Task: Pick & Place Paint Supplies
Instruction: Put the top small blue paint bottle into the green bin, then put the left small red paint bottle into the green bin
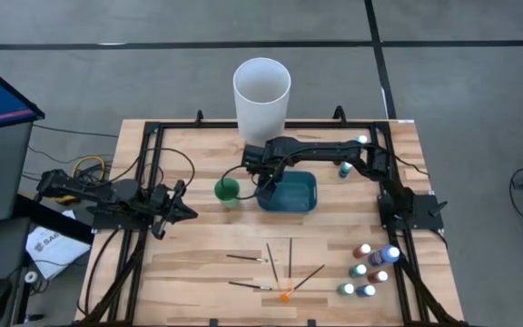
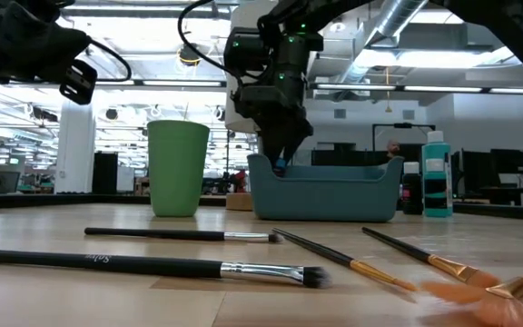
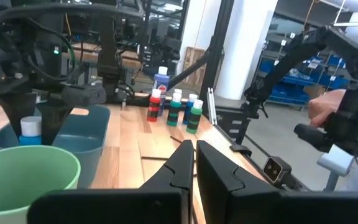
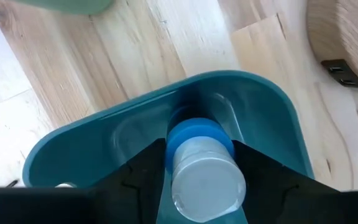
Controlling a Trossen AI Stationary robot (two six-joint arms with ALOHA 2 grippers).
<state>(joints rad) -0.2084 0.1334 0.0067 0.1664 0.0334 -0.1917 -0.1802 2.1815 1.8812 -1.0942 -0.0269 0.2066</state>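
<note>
The right gripper hangs over the left end of the teal bin, its 2 fingers on either side of a blue paint bottle with a pale cap. The bottle stands upright, long axis vertical, directly between the fingers and already down inside the bin. The fingers sit close at its sides; I cannot tell whether they grip it or have just let go. The next move probably turns on lifting straight up without tipping it. The left gripper, pressed together, waits at the table's left, well apart. Other bottles cluster near right; the brushes lie near centre.
</note>
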